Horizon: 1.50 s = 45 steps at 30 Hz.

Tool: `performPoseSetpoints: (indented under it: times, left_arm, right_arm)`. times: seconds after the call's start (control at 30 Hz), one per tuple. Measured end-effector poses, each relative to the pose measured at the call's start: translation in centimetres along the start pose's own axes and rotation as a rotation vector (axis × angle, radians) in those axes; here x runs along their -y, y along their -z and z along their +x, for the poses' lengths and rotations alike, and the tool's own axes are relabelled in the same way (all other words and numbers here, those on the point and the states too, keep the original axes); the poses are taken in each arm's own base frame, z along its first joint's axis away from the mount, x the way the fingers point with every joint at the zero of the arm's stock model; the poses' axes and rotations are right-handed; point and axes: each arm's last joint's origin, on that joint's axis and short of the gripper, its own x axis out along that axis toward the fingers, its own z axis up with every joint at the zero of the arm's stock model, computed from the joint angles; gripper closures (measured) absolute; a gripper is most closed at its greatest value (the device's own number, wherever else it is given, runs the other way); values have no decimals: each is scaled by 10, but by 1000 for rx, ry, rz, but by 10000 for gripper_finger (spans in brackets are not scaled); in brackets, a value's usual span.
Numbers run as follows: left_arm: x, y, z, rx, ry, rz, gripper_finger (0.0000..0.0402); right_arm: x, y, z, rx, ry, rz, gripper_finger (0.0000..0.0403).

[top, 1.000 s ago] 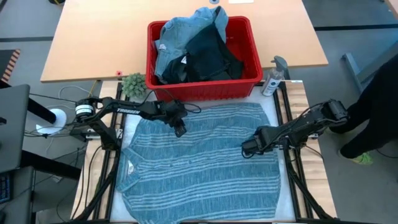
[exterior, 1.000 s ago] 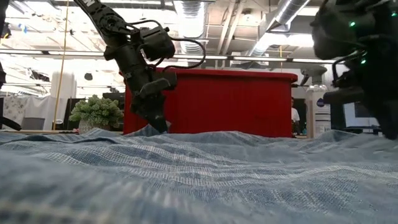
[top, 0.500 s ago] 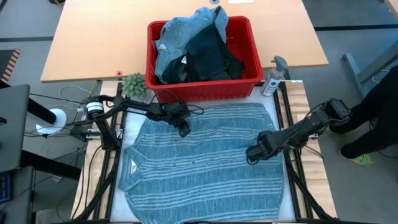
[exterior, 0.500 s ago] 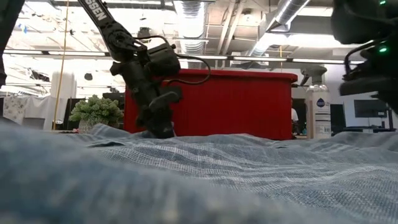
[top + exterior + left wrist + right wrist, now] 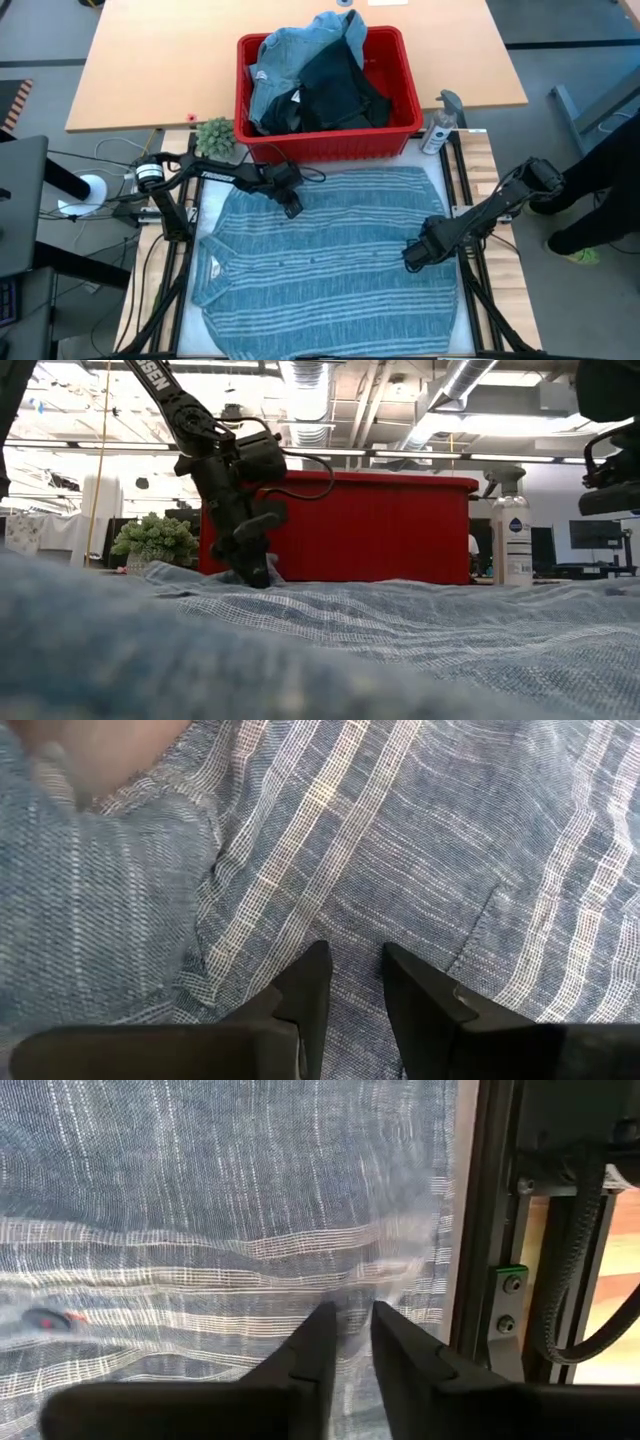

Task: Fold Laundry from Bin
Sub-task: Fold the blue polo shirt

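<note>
High view: a blue-grey, white-striped shirt (image 5: 320, 250) lies spread flat over the near work surface, framed by black rails (image 5: 470, 290). At its far edge sits the bright red plastic bin (image 5: 325, 130), heaped with light blue and dark garments (image 5: 310, 70), on a pale wooden table (image 5: 150, 70). A small green plant (image 5: 214, 136) and a clear spray bottle (image 5: 440, 125) flank the bin. The left gripper (image 5: 291, 207), fingers slightly apart, presses the shirt's far left part; its arm reads "TROSSEN". The right gripper (image 5: 412, 258), fingers narrowly apart, hovers just over the shirt's right edge. Ceiling ducts (image 5: 310, 385) run overhead.
</note>
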Motion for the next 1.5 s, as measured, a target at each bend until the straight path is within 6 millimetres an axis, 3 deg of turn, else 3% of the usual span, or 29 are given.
performPoseSetpoints:
  times: [0.27,0.43,0.57,0.77,0.83,1.33,1.5]
  left_arm:
    - [-11,2,-2,-42,-23,-21,313]
    - [-11,2,-4,-30,-24,-19,313]
    - [-11,1,-4,-40,-26,-14,313]
    - [-12,3,-5,-54,-31,4,313]
    - [-12,3,-5,-54,-31,4,313]
    - [-12,3,-5,-52,-28,4,313]
    - [-12,3,-5,-52,-27,12,313]
  right_arm:
    - [2,-1,0,30,11,-17,200]
    - [-7,-7,-12,186,-118,-38,182]
    - [-16,-23,-7,166,-126,3,227]
    - [-15,-56,7,255,-19,60,367]
    - [-14,-67,10,256,11,47,386]
    - [-23,-142,20,237,-47,88,210]
    - [-14,-173,24,256,-30,167,178]
